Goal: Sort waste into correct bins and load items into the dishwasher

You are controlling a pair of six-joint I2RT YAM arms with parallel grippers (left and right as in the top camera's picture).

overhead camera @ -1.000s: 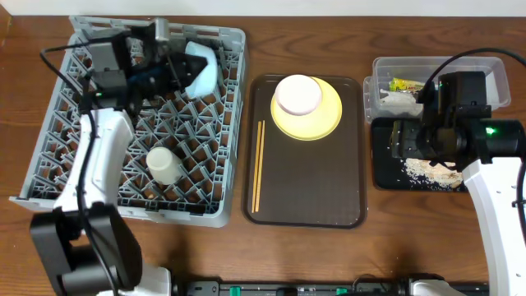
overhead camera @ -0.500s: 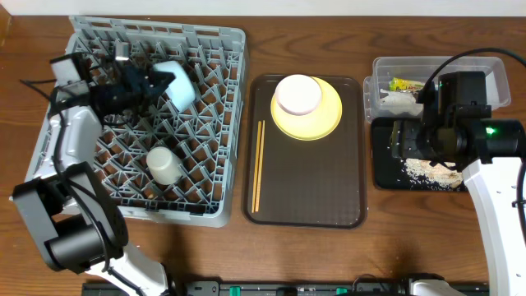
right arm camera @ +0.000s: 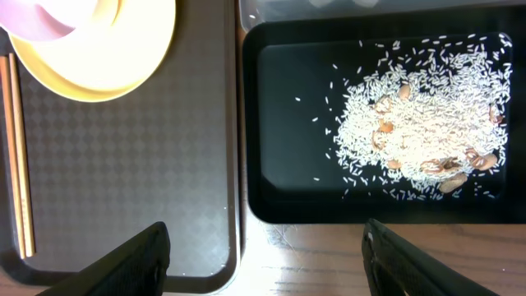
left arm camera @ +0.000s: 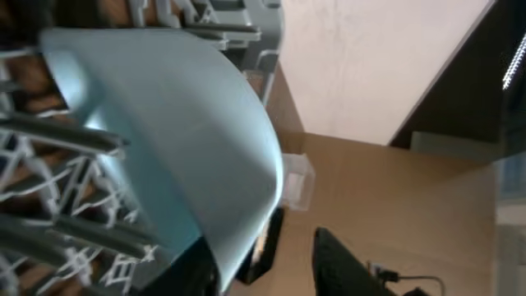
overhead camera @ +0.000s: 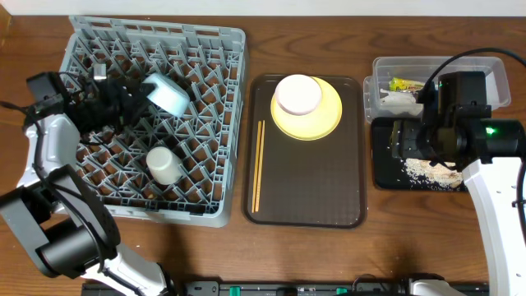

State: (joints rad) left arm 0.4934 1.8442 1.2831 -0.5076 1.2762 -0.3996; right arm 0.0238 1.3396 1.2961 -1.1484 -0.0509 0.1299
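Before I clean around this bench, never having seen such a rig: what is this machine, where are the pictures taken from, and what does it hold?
It is two robot arms at a table. One picture looks down from above; the other two come from wrist cameras. The left tool is at a blue bowl tilted in the rack, near a cup; whether it grips I cannot tell. The right tool hangs open over a black tray of rice. A brown tray carries a plate with a white bowl on it, and chopsticks. A tub holds a wrapper and tissue.
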